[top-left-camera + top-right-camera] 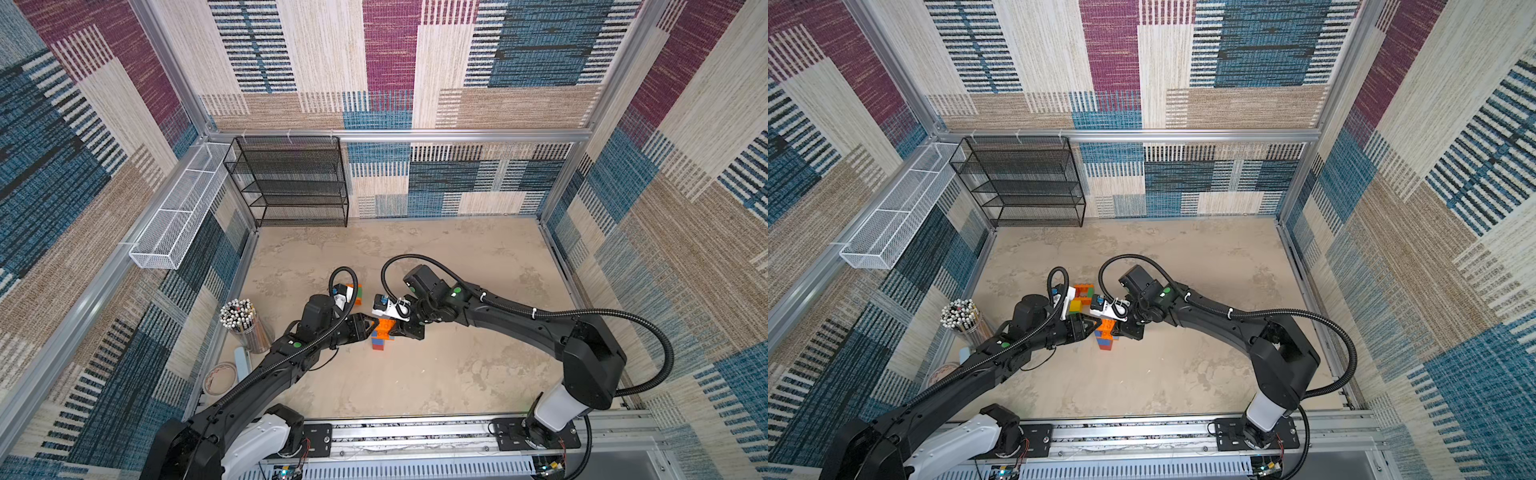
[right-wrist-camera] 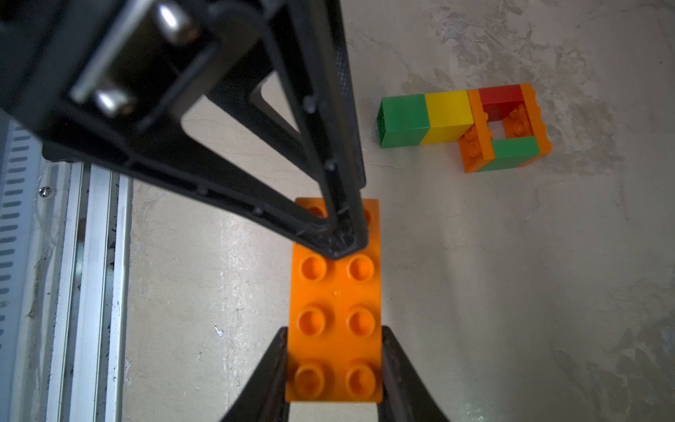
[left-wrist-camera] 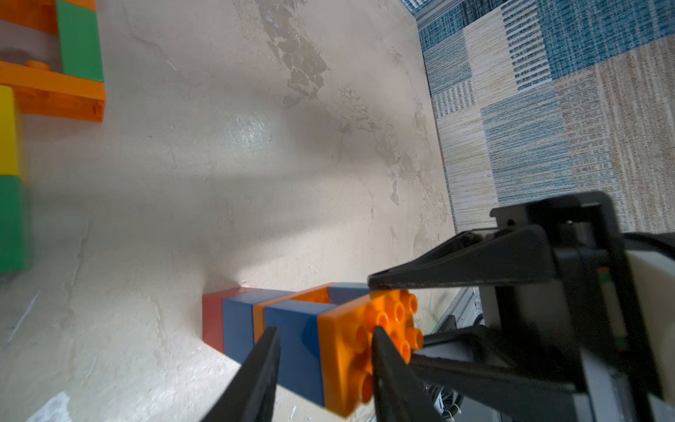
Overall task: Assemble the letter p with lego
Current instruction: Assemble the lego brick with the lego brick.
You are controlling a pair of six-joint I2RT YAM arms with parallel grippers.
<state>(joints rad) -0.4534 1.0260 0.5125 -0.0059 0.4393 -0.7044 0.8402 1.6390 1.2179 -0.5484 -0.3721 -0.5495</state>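
In both top views the left wrist hides part of a flat-lying lego piece [image 2: 464, 124] at eleven o'clock of the lego tower [image 1: 379, 343]. That tower stands upright on the middle of the bench [image 1: 457, 374], capped by a long orange brick [image 2: 336, 292], studs up, long axis running claw to claw. The right claw [image 2: 335, 330] is clenched on its sides. The left claw [image 3: 325, 330] straddles the other end; whether it grasps I cannot tell. At nine o'clock a cup [image 1: 255, 334] holds pencils [image 1: 239, 311].
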